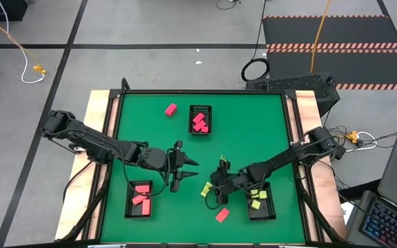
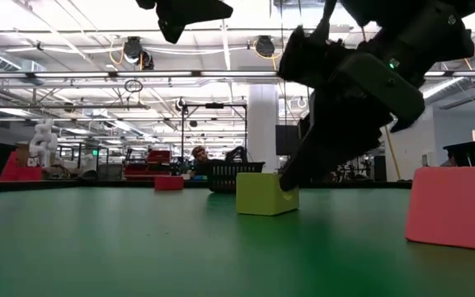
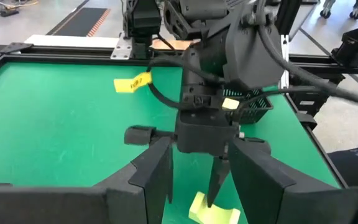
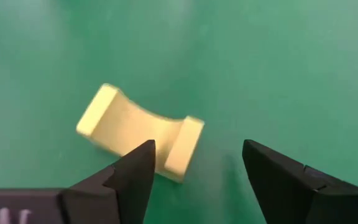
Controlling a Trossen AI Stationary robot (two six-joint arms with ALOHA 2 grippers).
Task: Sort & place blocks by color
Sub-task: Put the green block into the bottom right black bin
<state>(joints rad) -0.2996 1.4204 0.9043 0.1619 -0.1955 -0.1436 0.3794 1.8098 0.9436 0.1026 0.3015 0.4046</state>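
- We found the yellow-green block (image 4: 138, 134) lying on the green table (image 1: 253, 124), in the near half just right of the middle, with its middle scooped out like a shallow saddle.
- The right gripper (image 4: 194, 171) stood right over that block with its jaws spread wide, one dark fingertip (image 4: 135, 165) overlapping the block's near edge and the other on bare mat; it clasped nothing that we could see.
- In the low view the same block (image 2: 266, 194) sat flat on the mat with the right gripper's finger down against its right side.
- The left gripper (image 1: 187, 172) hung just left of it, above the mat, jaws parted about halfway and empty.
- A coral-red block (image 1: 222, 215) lay loose near the front edge, close to the right gripper, and a magenta-pink block (image 1: 170, 109) lay alone at the far side.
- The near-left tray (image 1: 139, 213) held coral-red blocks (image 1: 141, 195), beside the left gripper.
- The far middle tray (image 1: 200, 108) held magenta-pink blocks (image 1: 199, 122).
- The near-right tray (image 1: 262, 215) held yellow-green blocks (image 1: 257, 201), under the right arm (image 1: 288, 157).
- The left arm (image 1: 95, 141) reached in from the table's left side.
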